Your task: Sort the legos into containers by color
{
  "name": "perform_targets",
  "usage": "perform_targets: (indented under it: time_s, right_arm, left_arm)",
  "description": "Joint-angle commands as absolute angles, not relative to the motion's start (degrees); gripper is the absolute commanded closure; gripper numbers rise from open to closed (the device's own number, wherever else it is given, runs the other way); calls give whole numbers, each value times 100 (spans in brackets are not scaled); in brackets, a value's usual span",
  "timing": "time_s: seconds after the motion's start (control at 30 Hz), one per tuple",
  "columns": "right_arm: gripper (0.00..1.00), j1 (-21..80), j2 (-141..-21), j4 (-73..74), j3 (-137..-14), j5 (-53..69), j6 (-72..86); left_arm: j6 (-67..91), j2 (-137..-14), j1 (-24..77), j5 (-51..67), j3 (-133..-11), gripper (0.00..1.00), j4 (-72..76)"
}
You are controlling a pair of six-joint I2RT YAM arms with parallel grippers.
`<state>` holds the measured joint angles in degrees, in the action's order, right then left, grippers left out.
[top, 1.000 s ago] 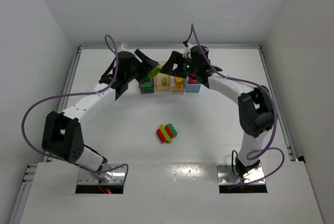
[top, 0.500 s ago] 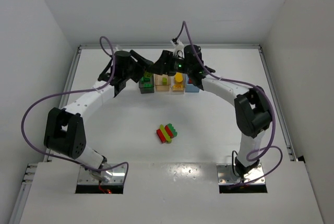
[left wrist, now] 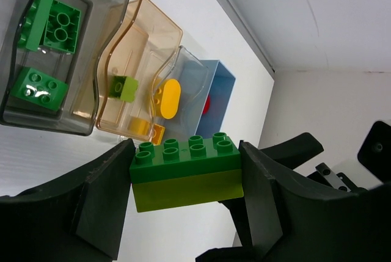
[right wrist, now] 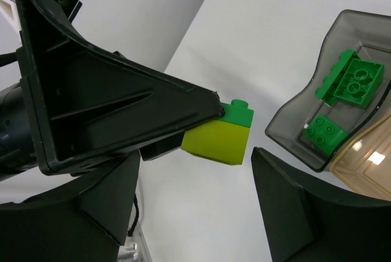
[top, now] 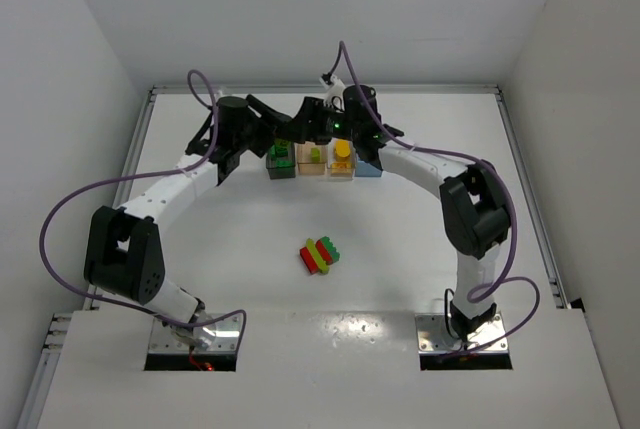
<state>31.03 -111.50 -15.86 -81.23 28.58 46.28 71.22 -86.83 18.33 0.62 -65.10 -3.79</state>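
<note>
Over table (top: 400,239), take rigid, light green-lime brick stack (left wrist: 186,173), clamped in left pincer (left wrist: 186,179), by smooth sides with wide right pincer (right wrist: 197,173).

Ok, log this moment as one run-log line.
left gripper: shut on green-lime brick pair | right gripper: open, facing the pair | mixed brick cluster: unsorted on table

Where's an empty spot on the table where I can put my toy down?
Bare table lies between the left arm and the brick pile, and again between that pile and the right arm. It is crowded at the far edge, where the left end effector and right end effector meet by the four bins.
</note>
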Motion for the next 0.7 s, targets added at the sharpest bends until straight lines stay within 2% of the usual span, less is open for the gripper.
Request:
perform_targets:
  time_s: [0.0, 0.07, 0.23, 0.33, 0.37, 0.47, 0.67]
  right_arm:
    - [28, 3146, -11171, -1819, -8350, 2567, 4518]
    - [39, 3146, -11171, -1819, -8350, 2514, 4518]
    - [56, 3146, -11346, -1934, -8490, 2461, 4465]
    - [71, 3146, -11347, -1934, -8490, 2461, 4395]
    - [81, 3146, -11347, -1934, -8490, 2461, 4325]
    - [96, 3094, -11286, -1934, -8429, 2461, 4193]
    - [100, 3042, -10627, -1986, -7648, 2821, 3667]
  left_arm:
    - [7189, -8535, 1837, 299, -6636, 100, -220]
    - [7189, -8534, 1837, 369, -6584, 100, -220]
    - [7189, -8429, 1837, 431, -6530, 100, -220]
    - [7189, -8377, 1837, 483, -6478, 100, -220]
    - [7137, -8376, 1837, 483, -6478, 100, -220]
    - [7137, -8324, 1837, 422, -6478, 100, -220]
    - [7022, -8271, 1539, 237, -6372, 100, -106]
